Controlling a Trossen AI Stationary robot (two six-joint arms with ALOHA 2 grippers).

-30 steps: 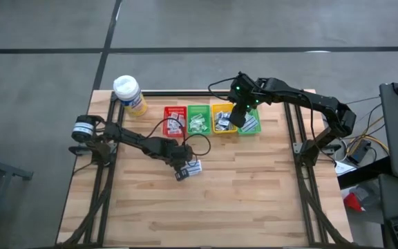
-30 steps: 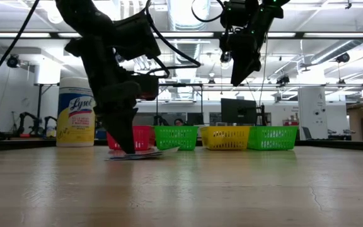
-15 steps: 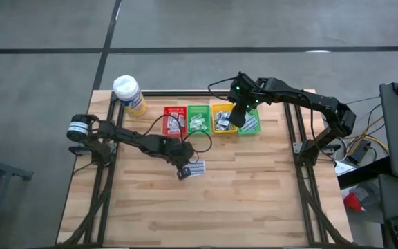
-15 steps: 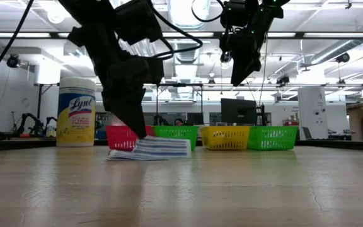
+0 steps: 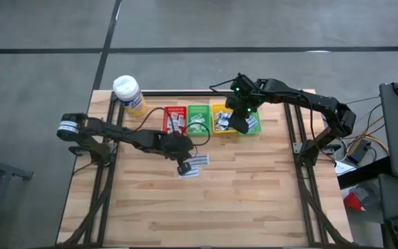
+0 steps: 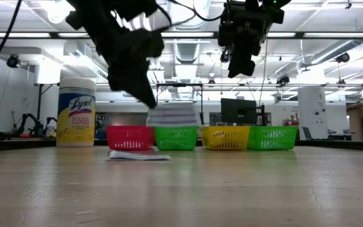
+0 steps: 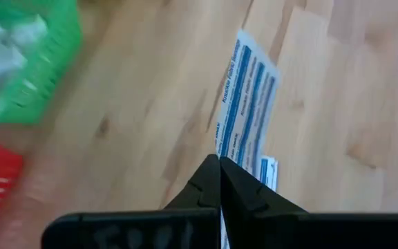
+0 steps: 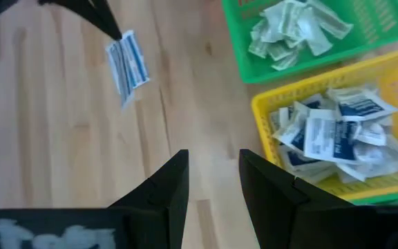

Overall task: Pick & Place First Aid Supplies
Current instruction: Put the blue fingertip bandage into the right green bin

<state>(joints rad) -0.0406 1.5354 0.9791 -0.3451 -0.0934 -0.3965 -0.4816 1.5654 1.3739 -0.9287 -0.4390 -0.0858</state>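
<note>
1. Nearest thing on the wooden worktop (image 5: 206, 207) is a flat white packet (image 6: 137, 155) lying loose, a bit left of centre, in front of the bins.
2. Right above it the left gripper (image 5: 183, 164) has its jaws clenched on a blue-striped sachet (image 5: 197, 162). In the low view that sachet (image 6: 172, 116) is clearly up off the worktop, hanging about level with the tops of the bins. The left wrist view shows the pinch on one edge of the sachet (image 7: 246, 111), with the blue print lines running along it.
3. Behind that sits the row of bins: red bin (image 5: 175, 120), green bin (image 5: 197, 119), yellow bin (image 5: 222, 118), then another green bin (image 5: 252, 125) on the far right. All of them have small white sachets inside; the right wrist view shows a heap in the yellow bin (image 8: 385, 124) and crumpled ones in the green bin (image 8: 254, 62).
4. The right gripper (image 5: 240, 126) hangs above the yellow bin and the right-hand green one, jaws parted with nothing between them.
5. Far left corner: a yellow wipes tub (image 5: 130, 95) with a white lid, standing upright.
</note>
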